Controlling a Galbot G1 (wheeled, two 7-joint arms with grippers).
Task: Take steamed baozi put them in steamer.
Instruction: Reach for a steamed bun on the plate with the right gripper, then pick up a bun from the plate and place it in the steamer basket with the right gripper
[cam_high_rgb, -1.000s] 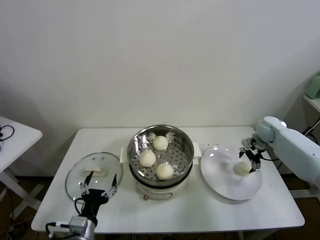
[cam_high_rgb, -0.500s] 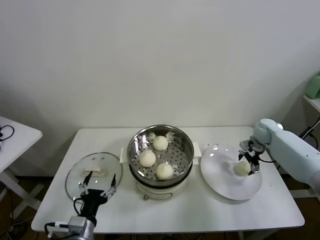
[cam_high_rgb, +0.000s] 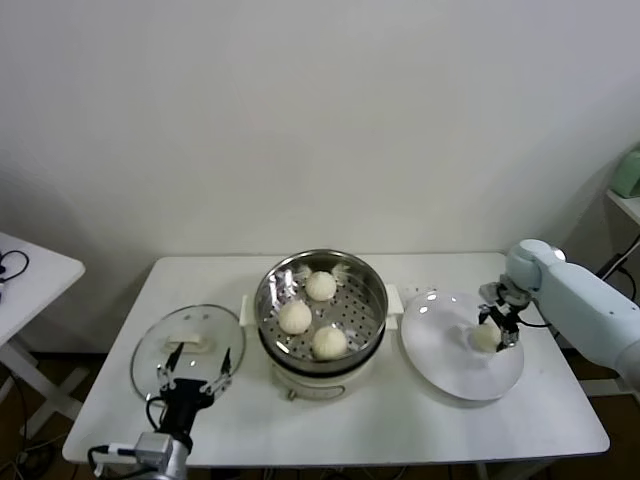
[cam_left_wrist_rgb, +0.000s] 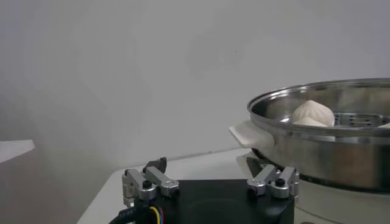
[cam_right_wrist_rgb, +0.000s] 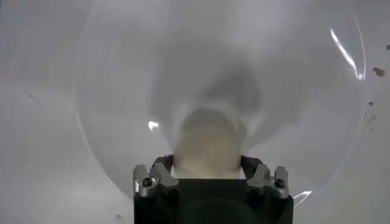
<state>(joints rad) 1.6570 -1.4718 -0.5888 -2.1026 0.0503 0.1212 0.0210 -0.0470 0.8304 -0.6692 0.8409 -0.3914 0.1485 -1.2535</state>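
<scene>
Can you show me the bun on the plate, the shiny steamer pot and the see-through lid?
Small cream-white bun (cam_high_rgb: 485, 337), head view, its domed top.
Round shiny steel steamer basket (cam_high_rgb: 372, 283), head view, its right rim.
Round glass lid (cam_high_rgb: 150, 352), head view, bare glass near its left edge.

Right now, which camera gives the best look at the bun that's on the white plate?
The right wrist view: the bun fills the middle of the picture, sitting between the right gripper fingers on the plate. The head view shows it small, partly hidden by that gripper. The left wrist view shows only the steamer.
</scene>
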